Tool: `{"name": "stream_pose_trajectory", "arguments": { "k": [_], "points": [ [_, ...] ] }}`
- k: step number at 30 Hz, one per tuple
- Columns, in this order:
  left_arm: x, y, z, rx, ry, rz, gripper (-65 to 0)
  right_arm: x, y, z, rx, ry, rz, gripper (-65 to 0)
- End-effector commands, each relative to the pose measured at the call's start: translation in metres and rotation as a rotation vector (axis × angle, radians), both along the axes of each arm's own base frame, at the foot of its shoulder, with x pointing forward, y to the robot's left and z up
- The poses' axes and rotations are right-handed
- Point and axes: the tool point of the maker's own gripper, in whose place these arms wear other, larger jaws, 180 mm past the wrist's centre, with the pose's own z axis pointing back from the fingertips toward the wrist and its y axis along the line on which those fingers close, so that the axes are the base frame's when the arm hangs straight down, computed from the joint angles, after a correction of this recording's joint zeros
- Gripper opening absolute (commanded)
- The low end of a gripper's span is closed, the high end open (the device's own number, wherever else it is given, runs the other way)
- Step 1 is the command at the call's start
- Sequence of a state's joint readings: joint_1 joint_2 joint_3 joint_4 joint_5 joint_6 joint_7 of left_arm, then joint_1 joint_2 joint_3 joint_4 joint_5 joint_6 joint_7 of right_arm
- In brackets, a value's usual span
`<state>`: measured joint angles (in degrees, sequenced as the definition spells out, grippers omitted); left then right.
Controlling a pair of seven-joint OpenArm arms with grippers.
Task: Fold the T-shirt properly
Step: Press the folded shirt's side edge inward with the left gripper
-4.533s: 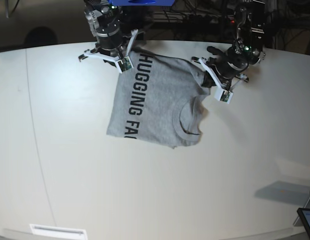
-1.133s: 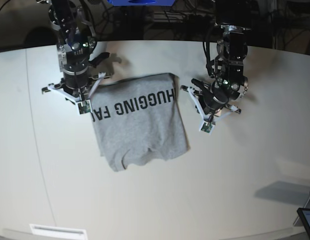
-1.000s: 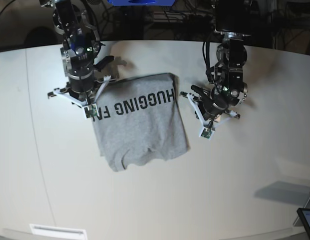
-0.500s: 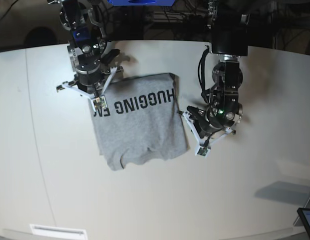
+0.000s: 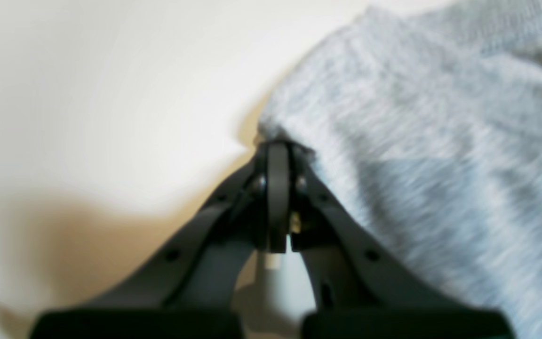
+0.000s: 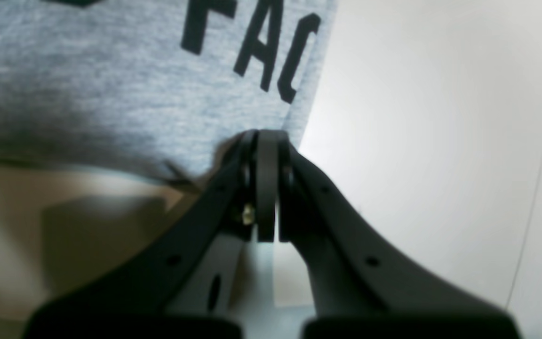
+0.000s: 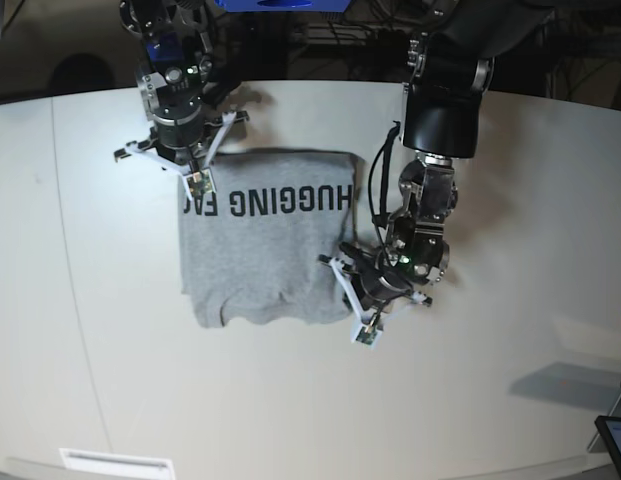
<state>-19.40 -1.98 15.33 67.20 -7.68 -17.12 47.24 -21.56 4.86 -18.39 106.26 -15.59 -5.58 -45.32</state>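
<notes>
okay, i see the t-shirt (image 7: 265, 250) lying folded mid-worktop (image 7: 490, 400), print up. right gripper (image 7: 197, 182), jaws pressed together, sits at its 10 o'clock corner; left gripper (image 7: 365, 325), jaws likewise together, at its 4 o'clock corner.

White table (image 7: 290, 400) with a curved far edge carries everything; surface matte, with a thin dark seam line running front to back on the left of the base view. Grey T-shirt (image 7: 265, 255) lies directly on it, left of centre, folded to a rough rectangle, flat. Black capitals "HUGGING FAC" run along its far edge, reading upside down in the base view; near edge wavy, slightly uneven. Right wrist view shows the lettered corner flush on the table top. A white slotted strip (image 7: 117, 462) lies at the near left edge. A pale blue-grey flat patch (image 7: 570, 385) sits near the right edge; what it is cannot be told.
</notes>
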Motion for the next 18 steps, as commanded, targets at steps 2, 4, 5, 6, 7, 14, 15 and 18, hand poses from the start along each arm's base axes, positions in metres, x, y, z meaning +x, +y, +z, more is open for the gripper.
{"name": "stream_pose_trajectory", "arguments": {
  "k": [2,4,5,6,7,14,15,18],
  "points": [
    [-0.01,-0.012,-0.014,0.002,0.076,-0.031,-65.0,-0.002,0.001,0.003,0.002,-0.007,0.003,-65.0],
    [-0.007,-0.018,-0.013,-0.009,0.078,-0.033,-65.0,-0.002,0.001,0.004,0.003,-0.009,0.002,-65.0],
    [-0.003,-0.019,-0.012,-0.011,0.076,-0.033,-65.0,-0.003,0.001,0.003,0.003,-0.006,0.001,-65.0],
    [-0.001,-0.022,-0.009,-0.016,0.073,-0.035,-65.0,-0.005,0.001,0.002,0.003,-0.001,0.001,-65.0],
    [0.002,-0.023,-0.007,-0.018,0.068,-0.036,-65.0,-0.005,0.001,0.002,0.003,0.0,0.001,-65.0],
    [0.015,-0.022,0.006,-0.012,0.04,-0.036,-65.0,0.003,-0.007,0.005,-0.017,-0.02,-0.001,-65.0],
    [0.016,-0.02,0.008,-0.01,0.034,-0.034,-65.0,0.005,-0.011,0.007,-0.027,-0.027,0.002,-65.0],
    [0.02,-0.003,0.024,0.022,-0.002,-0.02,-65.0,0.02,-0.018,0.015,-0.05,-0.064,0.008,-65.0]
  ]
}}
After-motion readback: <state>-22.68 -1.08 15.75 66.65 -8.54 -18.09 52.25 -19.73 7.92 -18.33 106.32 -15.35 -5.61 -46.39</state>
